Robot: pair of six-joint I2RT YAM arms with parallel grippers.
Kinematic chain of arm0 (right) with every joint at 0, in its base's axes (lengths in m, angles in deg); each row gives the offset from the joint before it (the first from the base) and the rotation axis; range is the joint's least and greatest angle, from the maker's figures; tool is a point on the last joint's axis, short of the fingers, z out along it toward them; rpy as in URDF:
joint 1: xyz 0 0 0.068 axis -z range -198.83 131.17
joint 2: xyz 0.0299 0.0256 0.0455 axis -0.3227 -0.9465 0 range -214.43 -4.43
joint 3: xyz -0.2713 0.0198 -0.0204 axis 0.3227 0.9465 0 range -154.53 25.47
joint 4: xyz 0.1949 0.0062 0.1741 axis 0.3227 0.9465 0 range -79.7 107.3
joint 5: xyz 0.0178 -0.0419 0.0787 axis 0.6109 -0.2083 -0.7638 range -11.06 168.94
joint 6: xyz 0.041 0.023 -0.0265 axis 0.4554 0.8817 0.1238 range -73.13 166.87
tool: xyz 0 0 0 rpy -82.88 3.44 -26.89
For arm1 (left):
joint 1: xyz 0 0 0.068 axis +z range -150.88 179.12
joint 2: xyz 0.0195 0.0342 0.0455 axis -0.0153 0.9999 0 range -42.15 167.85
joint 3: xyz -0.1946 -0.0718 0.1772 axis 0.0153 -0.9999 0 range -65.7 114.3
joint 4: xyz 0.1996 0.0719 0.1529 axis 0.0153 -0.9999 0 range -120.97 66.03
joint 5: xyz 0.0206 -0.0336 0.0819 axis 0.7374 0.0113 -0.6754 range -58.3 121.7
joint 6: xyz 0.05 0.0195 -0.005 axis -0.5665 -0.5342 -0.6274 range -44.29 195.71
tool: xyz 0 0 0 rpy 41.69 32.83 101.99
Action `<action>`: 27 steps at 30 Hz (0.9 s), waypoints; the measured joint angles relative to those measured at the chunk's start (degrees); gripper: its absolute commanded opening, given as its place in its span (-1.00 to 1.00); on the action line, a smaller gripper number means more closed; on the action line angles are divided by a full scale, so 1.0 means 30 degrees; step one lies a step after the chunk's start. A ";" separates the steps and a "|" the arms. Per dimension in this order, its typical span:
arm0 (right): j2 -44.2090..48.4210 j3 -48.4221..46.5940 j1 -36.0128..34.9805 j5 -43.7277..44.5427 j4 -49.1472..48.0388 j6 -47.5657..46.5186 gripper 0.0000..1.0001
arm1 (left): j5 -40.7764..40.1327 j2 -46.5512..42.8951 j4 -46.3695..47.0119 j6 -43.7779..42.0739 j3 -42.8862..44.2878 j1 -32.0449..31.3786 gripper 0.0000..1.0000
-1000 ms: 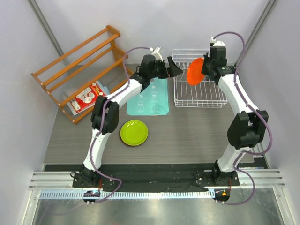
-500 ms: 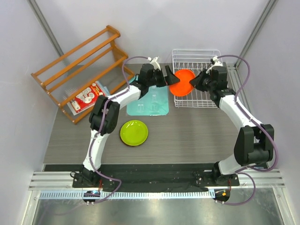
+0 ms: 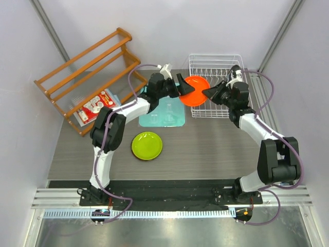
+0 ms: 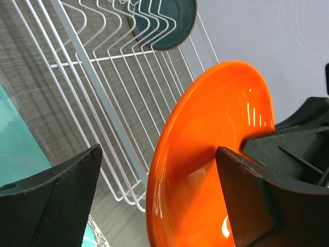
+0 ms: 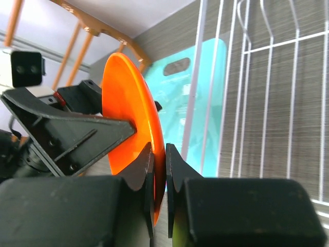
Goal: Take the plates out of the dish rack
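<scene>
**Top external view.** A small round orange plate (image 3: 194, 91) is held off the surface in the upper centre of the frame. It hangs over the left-hand edge of the white wire dish rack (image 3: 226, 110), between the two grippers. The right gripper (image 3: 207, 93) meets the plate from the right of the frame and the left gripper (image 3: 182, 85) from the left. A flat teal rectangular board (image 3: 162, 116) lies just left of the rack on the grey wood-grain table (image 3: 205, 149). A lime yellow-green round plate (image 3: 147, 145) lies flat on the table below the board, centre-left. A flat red-and-white printed item (image 3: 94, 106) sits under the lower slats of the orange-brown wooden slatted rack (image 3: 85, 67), upper left.

**Right wrist view.** The right gripper's two black fingers (image 5: 138, 177) are clamped on the rim of the orange plate, one on each face. Only the plate's thickness separates them. The plate stands on edge, nearly edge-on to the camera.

**Left wrist view.** The left gripper's jaws stand wide apart and straddle the plate's lower rim. The finger at lower right overlaps the glossy face; whether it presses on the plate cannot be told. The finger at lower left stands clear of the plate, with a gap between. A dark teal-blue round plate (image 4: 169, 23) stands upright among the rack's tines at the top centre.
</scene>
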 measured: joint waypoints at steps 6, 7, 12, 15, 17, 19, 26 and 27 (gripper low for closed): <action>-0.0525 0.0408 0.0597 -0.1005 -0.2259 0.1399 -0.98 | 0.0022 -0.1064 0.1027 0.0233 -0.1406 0.0000 -0.02; -0.0656 0.0408 0.0634 -0.1107 -0.2521 0.1530 -0.98 | 0.0007 -0.1180 0.1137 0.0299 -0.1559 0.0000 -0.13; -0.1341 0.0415 0.0860 -0.1508 -0.3220 0.2091 -0.97 | 0.0401 -0.1428 0.1800 0.1188 -0.1909 0.0029 -1.00; -0.1785 0.0415 0.1035 -0.2106 -0.3934 0.2652 -0.98 | 0.0692 -0.1639 0.2208 0.2477 -0.2040 0.0219 -1.00; -0.1887 0.0393 0.1035 -0.2382 -0.4357 0.2769 -0.44 | 0.0729 -0.1770 0.2339 0.2863 -0.2208 0.0306 -1.00; -0.1945 0.0372 0.1027 -0.2637 -0.4386 0.2783 -0.04 | 0.0656 -0.1989 0.2346 0.2929 -0.2492 0.0306 -1.00; -0.2222 -0.1326 0.0918 -0.2200 -0.1559 0.0780 0.36 | -0.2011 -0.4561 -0.0474 -0.0430 -0.4911 0.0029 -1.00; -0.2200 -0.1719 0.0954 -0.1945 -0.1020 0.0291 0.38 | -0.2579 -0.5195 -0.1056 -0.0852 -0.5457 0.0029 -1.00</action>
